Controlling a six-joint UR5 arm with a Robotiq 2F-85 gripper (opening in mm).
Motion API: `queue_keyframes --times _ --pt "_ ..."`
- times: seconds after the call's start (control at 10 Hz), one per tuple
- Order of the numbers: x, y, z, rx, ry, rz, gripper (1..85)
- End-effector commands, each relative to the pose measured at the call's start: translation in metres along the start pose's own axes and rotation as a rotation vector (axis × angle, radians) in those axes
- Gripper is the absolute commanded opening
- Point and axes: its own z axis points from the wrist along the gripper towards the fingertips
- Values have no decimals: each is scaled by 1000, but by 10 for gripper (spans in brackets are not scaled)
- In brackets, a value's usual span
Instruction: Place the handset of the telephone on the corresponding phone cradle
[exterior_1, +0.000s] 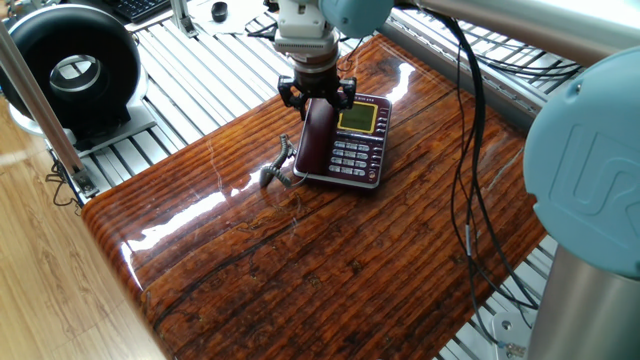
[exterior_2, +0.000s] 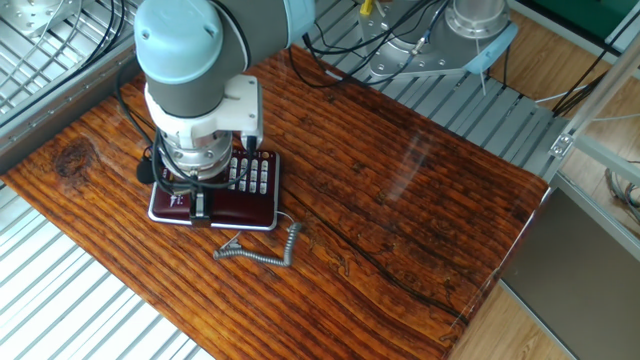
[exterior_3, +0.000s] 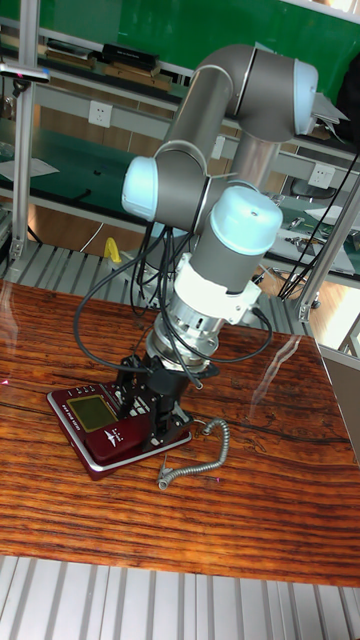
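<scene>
The dark maroon telephone (exterior_1: 358, 140) lies on the wooden table with its yellow-green screen and keypad showing. Along the phone's left side lies the maroon handset (exterior_1: 318, 142), over the phone cradle, which it covers. My gripper (exterior_1: 316, 100) stands straight down over the handset's far end, its black fingers (exterior_1: 290, 97) straddling it, and is opening around it. In the other fixed view the gripper (exterior_2: 197, 203) hides most of the handset (exterior_2: 245, 208). The grey coiled cord (exterior_1: 277, 168) trails off the phone's near corner onto the table.
A black round device (exterior_1: 75, 65) sits on the metal rails at the back left. Black cables (exterior_1: 465, 180) hang over the table's right side. The wooden table (exterior_1: 300, 260) ends near the front, and the arm's base (exterior_1: 590, 200) rises at the right.
</scene>
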Motion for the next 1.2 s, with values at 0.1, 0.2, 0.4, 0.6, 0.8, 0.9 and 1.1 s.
queue_keyframes --times 0.1,0.2,0.4,0.6,0.8,0.9,1.1 --pt "-2 5 -4 -10 -37 8 623" --pt "-1 8 -6 -22 -41 7 637" --pt "-2 10 -14 -39 -59 12 660" --pt "1 3 -30 -46 -57 13 687" --pt "4 -4 -39 -28 -67 22 700" --pt "13 -2 -49 -33 -59 22 703" --pt "23 -6 -70 1 -98 99 687"
